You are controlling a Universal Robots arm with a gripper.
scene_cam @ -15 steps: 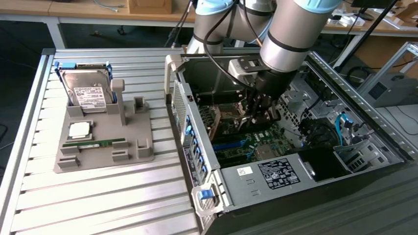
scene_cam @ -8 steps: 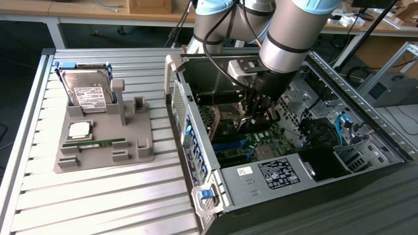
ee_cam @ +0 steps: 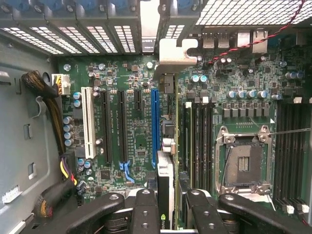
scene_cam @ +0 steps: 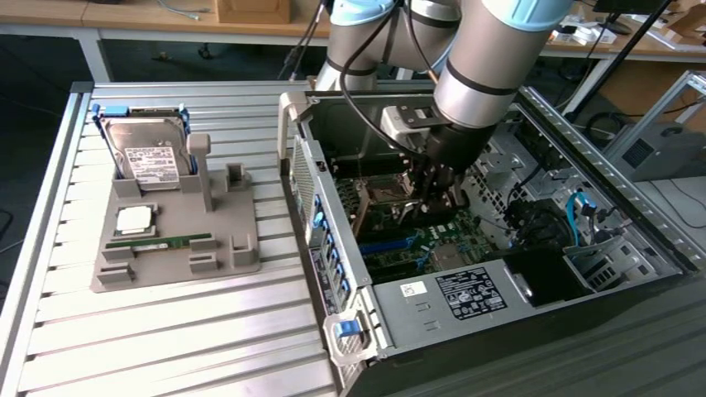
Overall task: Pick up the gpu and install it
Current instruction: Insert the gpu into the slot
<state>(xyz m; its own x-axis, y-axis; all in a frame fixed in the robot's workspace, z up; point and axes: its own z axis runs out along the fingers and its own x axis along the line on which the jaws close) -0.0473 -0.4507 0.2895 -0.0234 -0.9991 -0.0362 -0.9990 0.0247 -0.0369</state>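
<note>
Hanging over the open black-and-silver tower computer case, the grey jointed robot arm reaches down into its cavity, above the green motherboard with its rows of black expansion slots. The black two-fingered gripper is clamped on the gpu, a thin flat circuit card seen edge-on, dark with a silver end bracket near the case's rear wall; the jaws stand partway closed with the card pinched between them. In the wrist view the card hangs just beside the long blue expansion slot, seemingly a little off its line (hard to judge, since height above the board cannot be read). Risk, as I judge it: if the card edge is not square with the slot, pressing down could jam it or stress the connector, and the bracket could catch the rear frame. Off on the slatted metal table, a grey fixture tray holds a boxy silver hard drive with white label. The card's lower edge and contacts are hidden from both views.
</note>
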